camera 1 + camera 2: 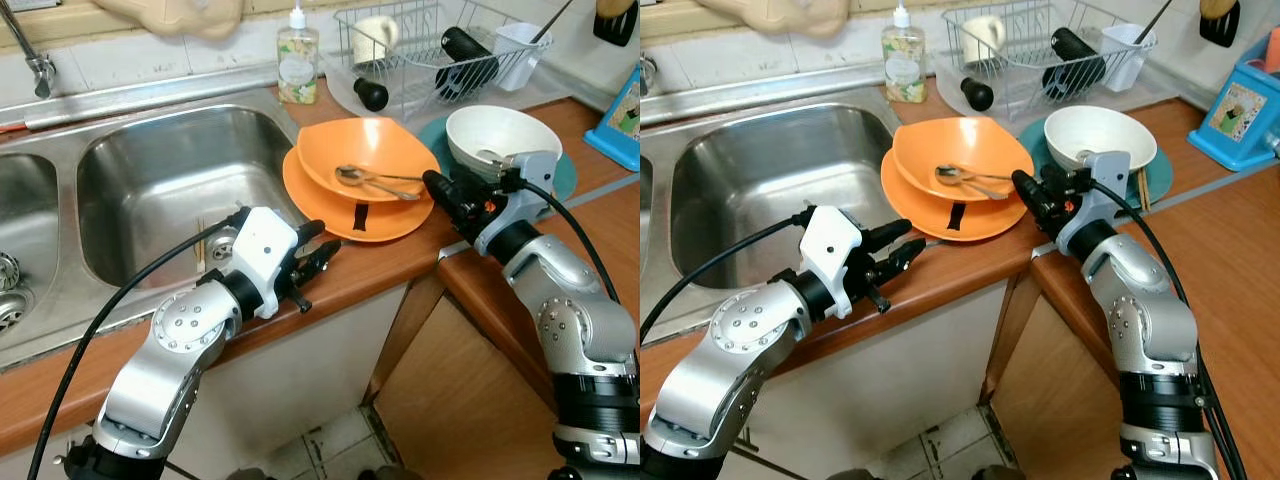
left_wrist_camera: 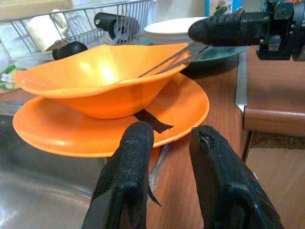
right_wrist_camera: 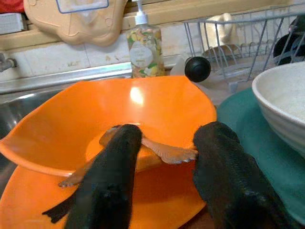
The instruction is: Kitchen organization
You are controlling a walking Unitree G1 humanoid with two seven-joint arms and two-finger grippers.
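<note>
- Orange bowl (image 1: 370,150) sits on an orange plate (image 1: 330,205) on the wooden counter (image 1: 380,265), just beside the steel sink (image 1: 170,180).
- Two spoons (image 1: 375,180) lie in the bowl, handles over its rim toward the right gripper (image 1: 432,183).
- Right gripper at the bowl's rim, fingers apart, one spoon handle between them; no grip seen.
- Left gripper (image 1: 322,252) hangs at the counter edge before the plate, fingers spread, holding nothing.
- White bowl (image 1: 500,135) on a teal plate (image 1: 565,175) behind the right gripper.
- Soap bottle (image 1: 298,60) and dish rack (image 1: 440,55) at the back.
</note>
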